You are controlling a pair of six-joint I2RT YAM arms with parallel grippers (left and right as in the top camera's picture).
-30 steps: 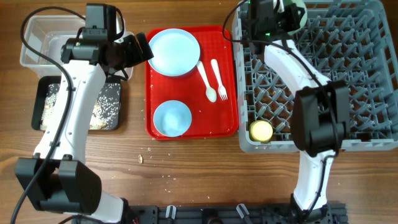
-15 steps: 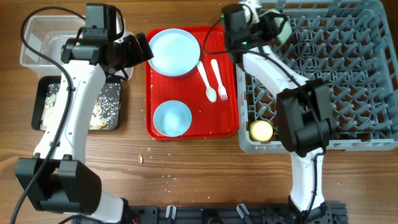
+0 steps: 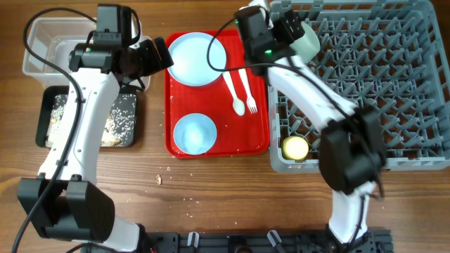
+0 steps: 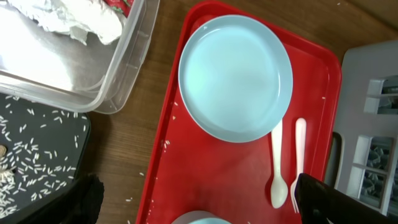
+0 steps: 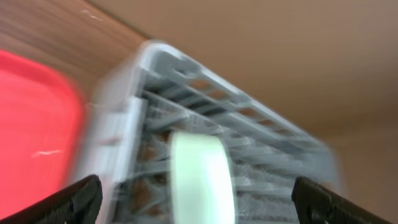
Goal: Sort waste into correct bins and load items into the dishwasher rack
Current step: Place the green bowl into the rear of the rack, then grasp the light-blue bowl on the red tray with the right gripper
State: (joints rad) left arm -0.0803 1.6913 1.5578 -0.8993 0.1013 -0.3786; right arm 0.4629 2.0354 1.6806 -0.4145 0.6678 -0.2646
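Observation:
The grey dishwasher rack (image 3: 365, 84) fills the right side. A pale mint bowl (image 3: 307, 39) stands on edge among its pegs at the far left corner, and a yellow cup (image 3: 295, 147) sits at its near left corner. My right gripper (image 3: 287, 29) hangs open just left of that bowl (image 5: 202, 180), which shows blurred between the wide fingers without touching them. On the red tray (image 3: 256, 140) lie a pale blue plate (image 3: 197, 58), a second bowl (image 3: 195, 133), a white spoon (image 3: 235, 91) and a fork (image 3: 247, 88). My left gripper (image 3: 163, 55) hovers open and empty over the plate's (image 4: 236, 78) left edge.
A clear tub (image 3: 46, 42) at the far left holds a white tissue (image 4: 68, 18) and a red wrapper (image 4: 118, 6). A black tray (image 3: 56, 116) in front of it holds rice-like scraps. A few crumbs (image 3: 159, 179) lie on the wood near the red tray.
My right gripper has opened, let go of the mint bowl in the rack and drawn back to the left. The left arm has not moved.

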